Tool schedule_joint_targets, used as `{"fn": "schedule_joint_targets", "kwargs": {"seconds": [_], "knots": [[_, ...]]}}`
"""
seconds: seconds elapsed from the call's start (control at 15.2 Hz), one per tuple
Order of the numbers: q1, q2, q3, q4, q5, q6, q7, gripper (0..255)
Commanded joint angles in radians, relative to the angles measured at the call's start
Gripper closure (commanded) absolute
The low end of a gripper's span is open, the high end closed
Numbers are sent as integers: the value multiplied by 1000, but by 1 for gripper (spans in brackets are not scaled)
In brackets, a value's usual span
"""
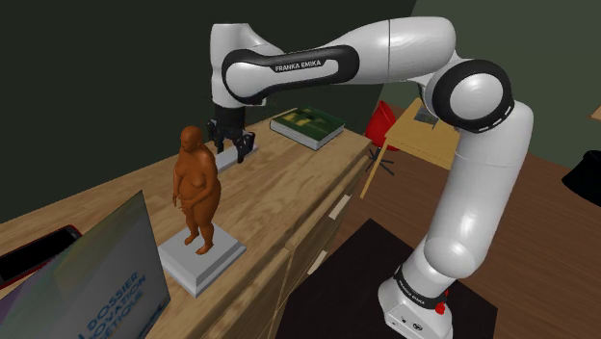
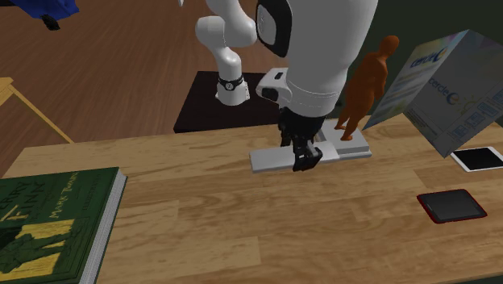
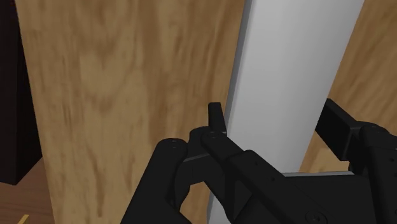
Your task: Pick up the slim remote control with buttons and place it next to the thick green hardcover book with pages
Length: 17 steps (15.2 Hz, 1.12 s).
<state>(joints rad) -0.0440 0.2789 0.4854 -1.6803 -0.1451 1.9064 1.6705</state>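
Note:
A slim, plain light-grey remote (image 2: 270, 159) (image 3: 289, 70) lies lengthwise between my black fingers (image 3: 216, 119), which clasp its sides. My gripper (image 2: 305, 160) (image 1: 234, 149) (image 3: 277, 121) is shut on it near its middle, low over the wooden top (image 1: 289, 183). Whether the remote touches the wood I cannot tell. The thick green hardcover book (image 1: 308, 123) (image 2: 48, 222) lies flat at the far end of the top in the shoulder view, some way beyond the gripper. No buttons show on the remote.
A brown figurine (image 1: 195, 188) (image 2: 367, 81) on a grey slab (image 1: 202, 258) stands close beside the gripper. A printed box (image 2: 451, 81), a white tablet (image 2: 482, 158) and a red-edged dark tablet (image 2: 451, 206) lie beyond it. A red chair (image 1: 380, 120) stands past the top's edge.

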Motion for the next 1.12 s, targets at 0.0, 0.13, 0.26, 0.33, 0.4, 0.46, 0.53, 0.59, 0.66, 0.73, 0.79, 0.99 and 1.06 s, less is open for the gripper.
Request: {"fn": "schedule_joint_targets", "kwargs": {"seconds": [0.0,0.13,0.26,0.33,0.4,0.46,0.53,0.59,0.66,0.73,0.79,0.99,1.06], "knots": [[-17,-13,-6,-6,7,-4,-25,255],[-52,-36,-19,-35,20,6,-73,255],[-84,-56,-34,-58,32,13,-122,255],[-100,-64,-42,-67,36,16,-146,255],[-115,-71,-50,-76,41,19,-170,255],[-130,-78,-58,-83,45,22,-194,255],[-145,-83,-67,-89,48,24,-217,255],[-159,-87,-75,-93,51,25,-241,255],[-173,-91,-84,-97,54,26,-264,255],[-187,-93,-92,-99,56,27,-287,255],[-201,-95,-101,-100,58,28,-310,255],[-241,-93,-128,-96,61,28,-378,255],[-254,-91,-136,-92,61,27,-400,255]]}}
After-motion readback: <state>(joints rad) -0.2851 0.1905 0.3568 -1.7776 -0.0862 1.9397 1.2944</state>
